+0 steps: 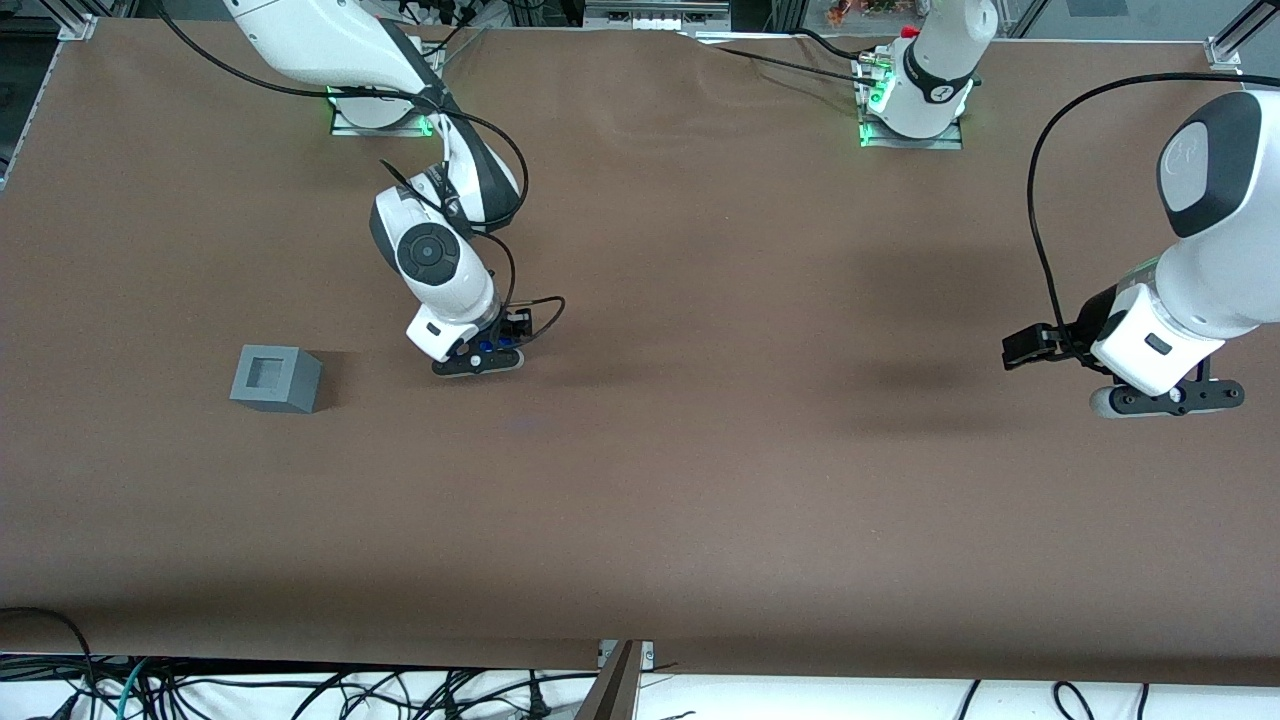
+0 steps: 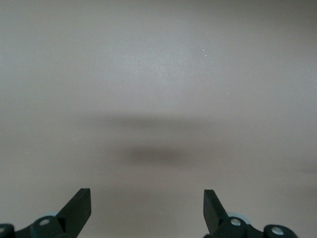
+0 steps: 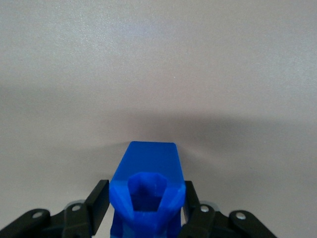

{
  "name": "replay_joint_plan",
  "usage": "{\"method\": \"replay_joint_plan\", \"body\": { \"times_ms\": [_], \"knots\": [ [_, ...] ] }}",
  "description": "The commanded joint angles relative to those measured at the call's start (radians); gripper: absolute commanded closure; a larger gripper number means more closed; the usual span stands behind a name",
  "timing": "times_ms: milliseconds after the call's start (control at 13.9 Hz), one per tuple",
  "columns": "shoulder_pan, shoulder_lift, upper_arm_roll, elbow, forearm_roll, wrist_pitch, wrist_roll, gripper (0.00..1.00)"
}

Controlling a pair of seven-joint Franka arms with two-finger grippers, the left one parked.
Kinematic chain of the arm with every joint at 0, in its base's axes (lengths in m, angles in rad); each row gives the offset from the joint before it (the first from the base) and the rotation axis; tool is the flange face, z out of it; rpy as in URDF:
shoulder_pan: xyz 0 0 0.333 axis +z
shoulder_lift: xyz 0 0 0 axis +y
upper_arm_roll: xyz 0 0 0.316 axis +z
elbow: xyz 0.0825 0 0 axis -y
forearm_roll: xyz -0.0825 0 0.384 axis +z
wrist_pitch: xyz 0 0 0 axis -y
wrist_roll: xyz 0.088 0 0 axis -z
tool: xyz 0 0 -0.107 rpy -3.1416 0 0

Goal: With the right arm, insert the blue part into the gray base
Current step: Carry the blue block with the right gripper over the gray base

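The blue part (image 3: 147, 196) sits between my right gripper's black fingers (image 3: 99, 196), which press on both its sides. In the front view only a bit of blue (image 1: 487, 346) shows at the gripper (image 1: 480, 360), which hangs just above the brown table, near its middle. The gray base (image 1: 276, 378), a light-gray cube with a square recess in its top, stands on the table apart from the gripper, toward the working arm's end. The base is out of the right wrist view.
The brown table (image 1: 700, 480) stretches wide around the gripper and the base. The arm's black cable (image 1: 540, 315) loops beside the wrist. Cables lie below the table's near edge (image 1: 300, 690).
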Motion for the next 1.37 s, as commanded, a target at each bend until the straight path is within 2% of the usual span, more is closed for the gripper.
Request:
{"method": "replay_joint_plan", "body": {
  "times_ms": [0,144,504,792,1152,1296],
  "knots": [
    [-0.006,-0.004,0.003,-0.010,-0.013,0.013,-0.010,0.43],
    [-0.010,-0.006,0.003,-0.009,-0.013,0.010,-0.025,0.48],
    [-0.013,-0.033,-0.014,0.010,-0.010,-0.019,-0.083,0.68],
    [-0.013,-0.078,-0.070,0.130,-0.007,-0.242,-0.108,0.68],
    [-0.016,-0.180,-0.219,0.149,0.009,-0.332,-0.229,0.68],
    [-0.016,-0.225,-0.280,0.143,0.012,-0.402,-0.304,0.74]
  ]
}}
